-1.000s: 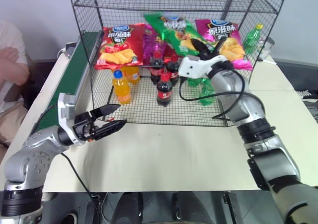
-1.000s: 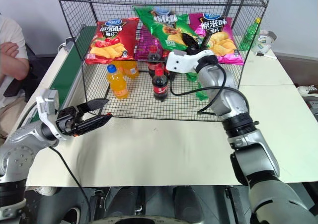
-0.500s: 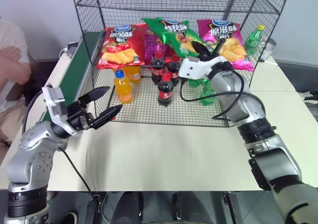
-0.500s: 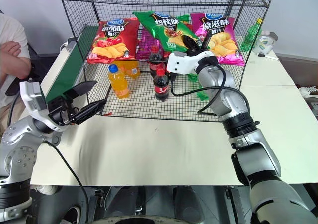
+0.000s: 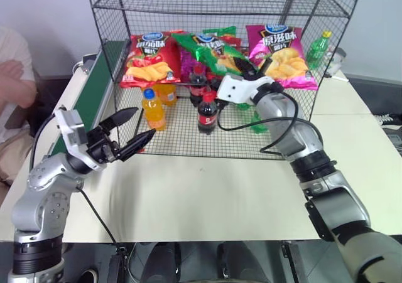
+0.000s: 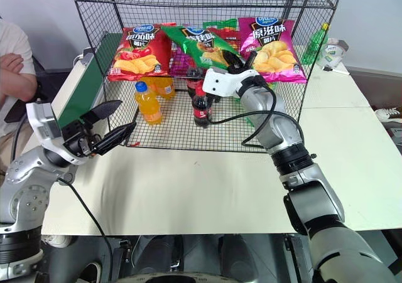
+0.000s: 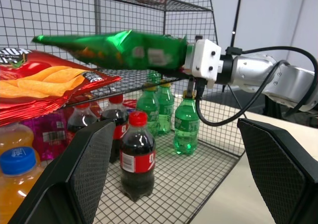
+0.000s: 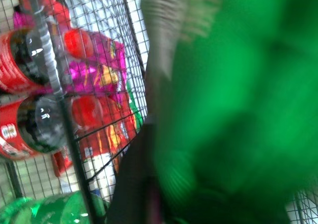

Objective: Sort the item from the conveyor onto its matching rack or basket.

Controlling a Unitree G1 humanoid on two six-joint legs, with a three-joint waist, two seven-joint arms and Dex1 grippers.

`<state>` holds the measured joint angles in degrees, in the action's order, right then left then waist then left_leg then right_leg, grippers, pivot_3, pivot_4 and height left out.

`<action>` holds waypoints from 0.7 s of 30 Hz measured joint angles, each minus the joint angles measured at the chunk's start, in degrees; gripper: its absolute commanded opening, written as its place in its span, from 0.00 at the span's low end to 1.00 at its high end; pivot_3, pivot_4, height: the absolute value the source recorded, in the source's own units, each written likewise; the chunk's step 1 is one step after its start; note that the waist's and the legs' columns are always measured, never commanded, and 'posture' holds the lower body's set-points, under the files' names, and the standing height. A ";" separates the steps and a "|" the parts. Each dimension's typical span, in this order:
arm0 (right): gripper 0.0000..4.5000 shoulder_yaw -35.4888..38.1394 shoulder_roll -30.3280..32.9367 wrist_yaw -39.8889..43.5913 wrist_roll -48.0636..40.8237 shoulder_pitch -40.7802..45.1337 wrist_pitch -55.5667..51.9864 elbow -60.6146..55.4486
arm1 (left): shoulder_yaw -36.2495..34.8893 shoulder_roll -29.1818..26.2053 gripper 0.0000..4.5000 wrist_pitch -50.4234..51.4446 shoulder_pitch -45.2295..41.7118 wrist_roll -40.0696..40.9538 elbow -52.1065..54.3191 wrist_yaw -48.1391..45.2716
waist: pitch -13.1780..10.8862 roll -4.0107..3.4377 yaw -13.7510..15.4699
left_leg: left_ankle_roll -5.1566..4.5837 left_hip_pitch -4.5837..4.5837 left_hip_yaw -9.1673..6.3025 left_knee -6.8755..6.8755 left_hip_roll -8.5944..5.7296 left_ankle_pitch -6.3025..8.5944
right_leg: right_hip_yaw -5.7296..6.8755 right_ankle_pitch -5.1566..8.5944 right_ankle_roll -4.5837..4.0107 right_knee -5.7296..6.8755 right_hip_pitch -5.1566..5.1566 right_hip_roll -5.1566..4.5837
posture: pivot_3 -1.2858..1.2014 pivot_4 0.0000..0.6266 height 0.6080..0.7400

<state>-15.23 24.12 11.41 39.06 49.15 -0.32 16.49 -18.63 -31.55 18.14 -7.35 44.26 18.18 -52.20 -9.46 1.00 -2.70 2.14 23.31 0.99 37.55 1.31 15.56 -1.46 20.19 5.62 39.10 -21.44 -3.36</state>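
Left wrist view shows the green chip bag (image 7: 119,50) side-on inside the black wire rack (image 7: 149,0), above the cola bottles (image 7: 135,154), its end at the right gripper (image 5: 248,69); whether those fingers still pinch it I cannot tell. Head views add the left gripper (image 5: 135,129) gaping empty near the conveyor (image 5: 91,95).

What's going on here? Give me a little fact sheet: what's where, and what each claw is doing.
Item: green chip bag, just above the middle tier of the black wire rack, between the red chip bag and the magenta chip bag
Right claw: at the green bag's edge; grip unclear
Left claw: open, empty, above the table
Lower tier: cola bottles, orange drink, green bottles
Conveyor: left of the rack
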 measured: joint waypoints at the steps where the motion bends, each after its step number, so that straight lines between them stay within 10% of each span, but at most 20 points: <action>1: 0.65 0.31 0.05 0.06 -0.23 0.14 0.09 -0.24 | 0.01 0.01 0.94 -0.02 -0.01 0.00 0.00 0.01 | 0.01 0.01 -0.01 | -0.03 -0.01 0.00 0.00 0.01 0.02 | 0.00 0.00 0.00 0.00 0.01 0.01 | 0.52 0.24 0.99; 4: 0.96 0.66 0.47 0.09 -0.57 0.32 1.15 -1.71 | 0.21 0.08 0.94 -0.04 -0.18 -0.01 0.00 0.09 | 0.01 0.01 -0.06 | -0.07 -0.03 0.00 0.01 0.03 0.04 | 0.00 0.00 0.00 0.03 0.01 0.03 | 0.52 0.24 0.99; 21: 0.91 -1.81 -2.28 6.61 -4.46 -4.31 3.34 -11.48 | 2.17 0.65 0.94 -1.04 -0.28 -0.57 -0.10 0.48 | 0.01 0.00 0.13 | -0.10 0.00 -0.01 0.11 0.08 0.06 | -0.01 0.00 0.00 0.07 0.01 0.08 | 0.52 0.24 0.99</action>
<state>-17.04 21.84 18.01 34.60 44.85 3.02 5.01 -16.46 -30.89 17.11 -7.63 43.68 18.08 -51.72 -9.45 1.01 -2.57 2.04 23.30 0.99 37.65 1.38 15.61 -1.47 20.19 5.62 39.17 -21.43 -3.28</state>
